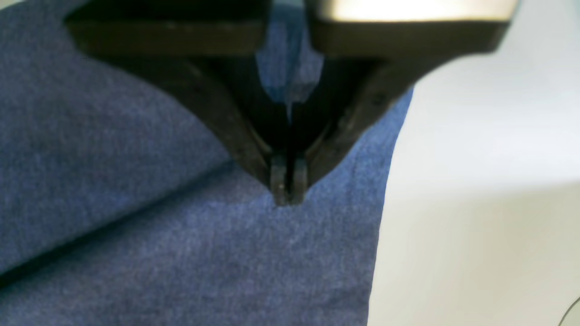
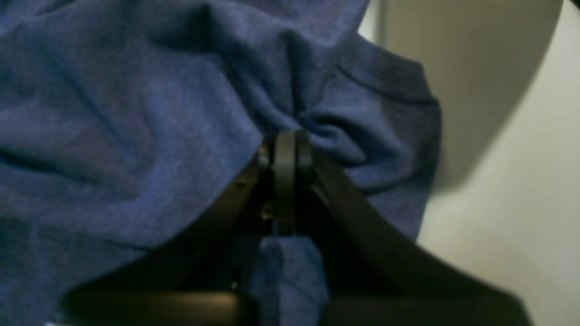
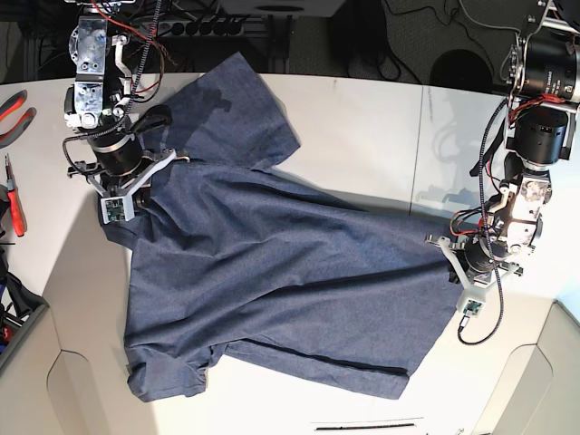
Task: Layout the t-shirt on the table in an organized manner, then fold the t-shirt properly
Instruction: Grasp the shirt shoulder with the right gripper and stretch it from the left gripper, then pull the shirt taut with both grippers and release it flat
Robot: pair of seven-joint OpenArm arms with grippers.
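While both tools pinched it | your heathered navy-blue cloth t-shirt (image 3: 272, 290) lay mostly spread on white counter (image 3: 362, 118) | left tool (image 1: 288, 192), right tool (image 2: 285, 140) clamped | folding remained.

left claw (image 1: 288, 183) tips: blurred in the left wrist view; hidden behind the wrist in the base view.
right claw (image 2: 285, 145) tips: soft in focus, buried in bunched cloth.
t-shirt (image 3: 272, 272) lettering: hidden, plain side up.
t-shirt edges: partly cut off in both wrist views.
counter (image 3: 362, 118) near edge: cut off by the base view's bottom.
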